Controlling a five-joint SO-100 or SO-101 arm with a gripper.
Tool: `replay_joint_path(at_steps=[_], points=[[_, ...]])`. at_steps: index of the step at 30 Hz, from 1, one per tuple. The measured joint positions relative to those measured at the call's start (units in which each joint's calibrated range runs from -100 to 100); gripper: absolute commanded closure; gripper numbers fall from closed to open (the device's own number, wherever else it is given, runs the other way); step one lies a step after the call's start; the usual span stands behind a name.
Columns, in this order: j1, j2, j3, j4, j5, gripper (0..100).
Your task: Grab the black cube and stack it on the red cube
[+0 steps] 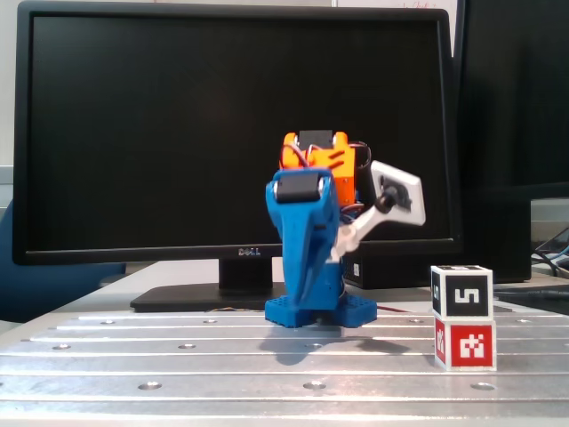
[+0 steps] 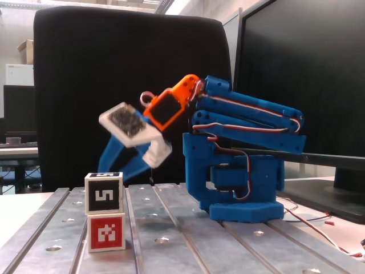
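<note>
The black cube with its white "5" marker sits squarely on top of the red cube at the right of the metal table. In the other fixed view the black cube rests on the red cube at the lower left. My gripper hangs just behind and to the right of the stack, a little motion-blurred. Its blue fingers stand apart, hold nothing and do not touch the cubes. In the front fixed view the gripper's white plate shows to the right of the folded blue arm.
The slotted metal table carries the arm's blue base. A Dell monitor stands right behind the arm. A black chair back is behind the gripper. Thin cables lie beside the base.
</note>
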Motion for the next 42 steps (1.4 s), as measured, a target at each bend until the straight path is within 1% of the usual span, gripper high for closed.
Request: replay_joint_path(at_steps=[7, 14, 18, 20, 23, 25, 34, 42], points=[[-0.22, 0.08, 1.99, 0.52, -0.21, 99], [-0.3, 0.17, 2.08, 7.05, -0.21, 99], [-0.07, 0.17, 2.08, 7.48, -0.21, 99], [0.07, 0.17, 2.08, 7.74, 0.58, 99], [-0.59, 0.17, 2.08, 7.82, 3.41, 99], [-0.59, 0.17, 2.08, 7.82, 3.94, 99], [-0.44, -0.76, 1.99, 12.12, 4.3, 99], [-0.44, -0.76, 1.99, 12.55, 4.3, 99]])
